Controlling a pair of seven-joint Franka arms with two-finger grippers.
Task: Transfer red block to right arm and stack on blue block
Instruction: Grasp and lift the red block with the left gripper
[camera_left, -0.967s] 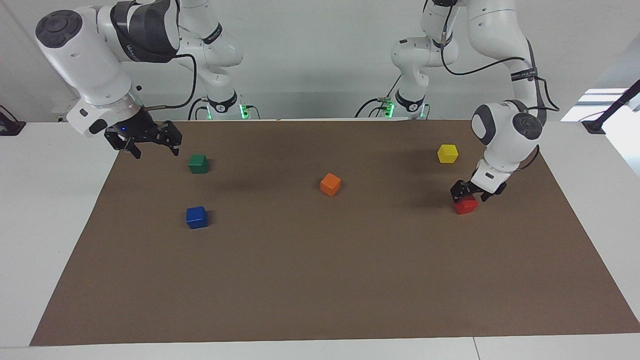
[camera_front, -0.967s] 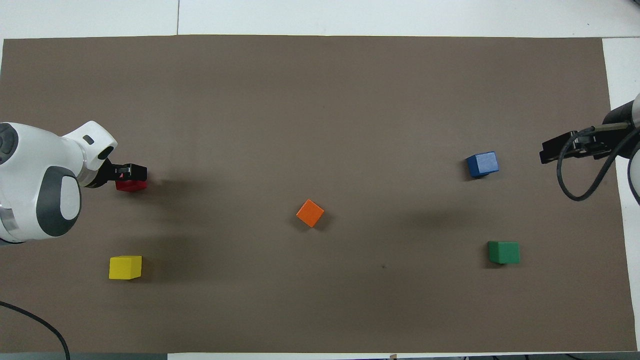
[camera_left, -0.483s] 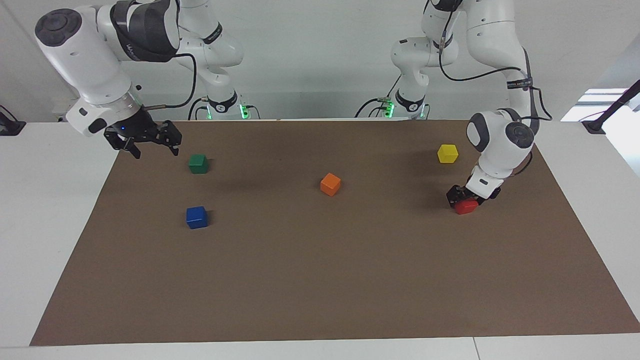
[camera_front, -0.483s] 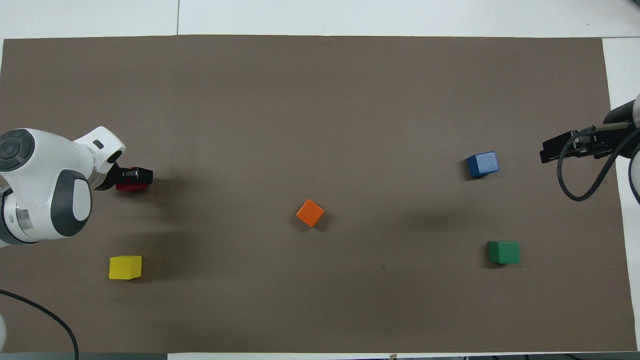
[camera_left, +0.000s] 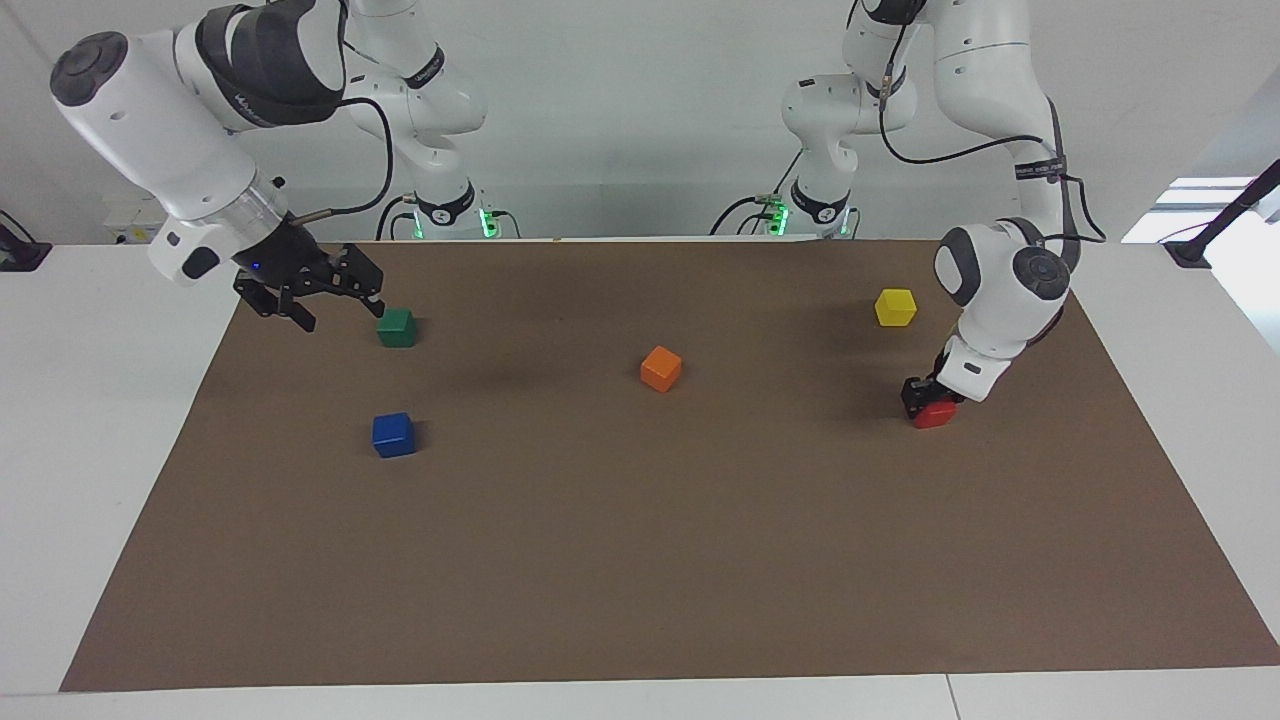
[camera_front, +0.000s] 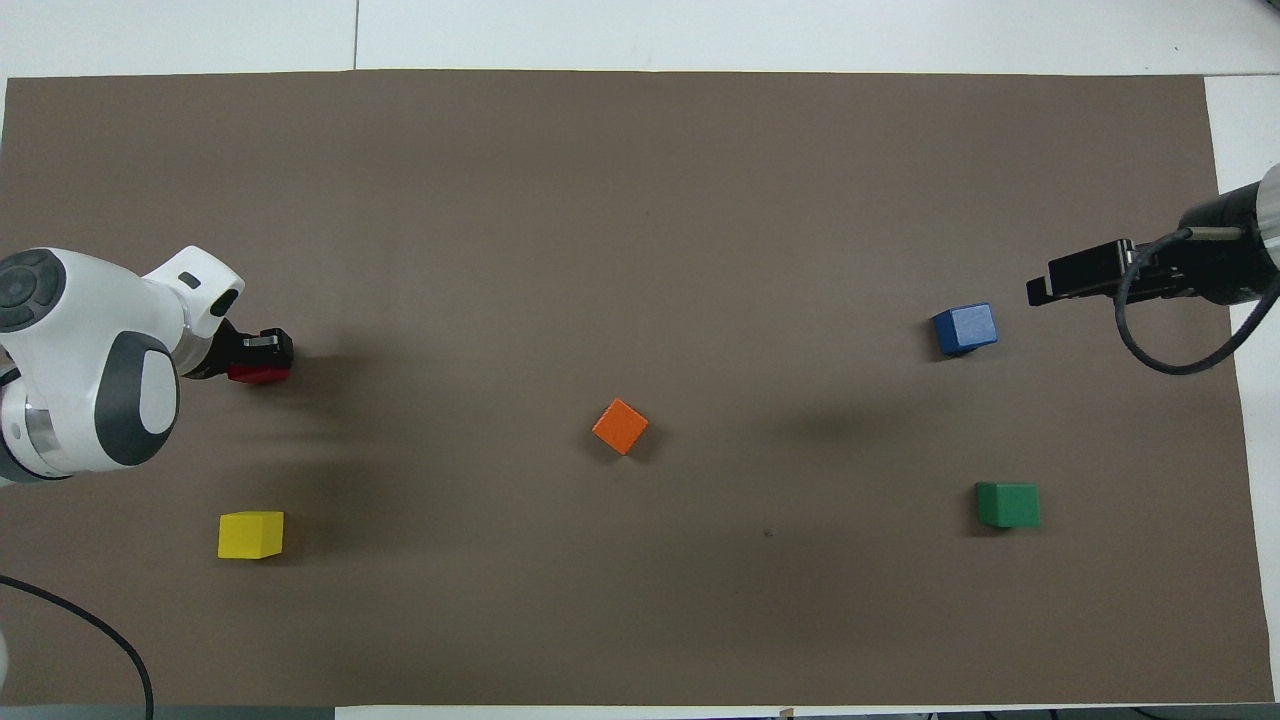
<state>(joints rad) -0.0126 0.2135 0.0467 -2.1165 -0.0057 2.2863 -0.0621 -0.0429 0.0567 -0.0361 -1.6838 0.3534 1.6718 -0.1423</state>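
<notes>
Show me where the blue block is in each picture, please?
Facing view: the blue block sits on the brown mat toward the right arm's end, farther from the robots than the green block.
Overhead view: the blue block is again at the right arm's end, higher in the picture than the green block.
Shared landmark: the orange block in the middle of the mat.

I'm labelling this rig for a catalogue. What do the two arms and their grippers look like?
Both are white jointed arms with rounded segments, dark grey round joint caps and green lights at their bases. The right arm has a broad dark band with lettering, a black cable looping to its wrist and a small blue light above its black two-finger right gripper. The left arm carries a strapped black cable and a black left gripper.
</notes>
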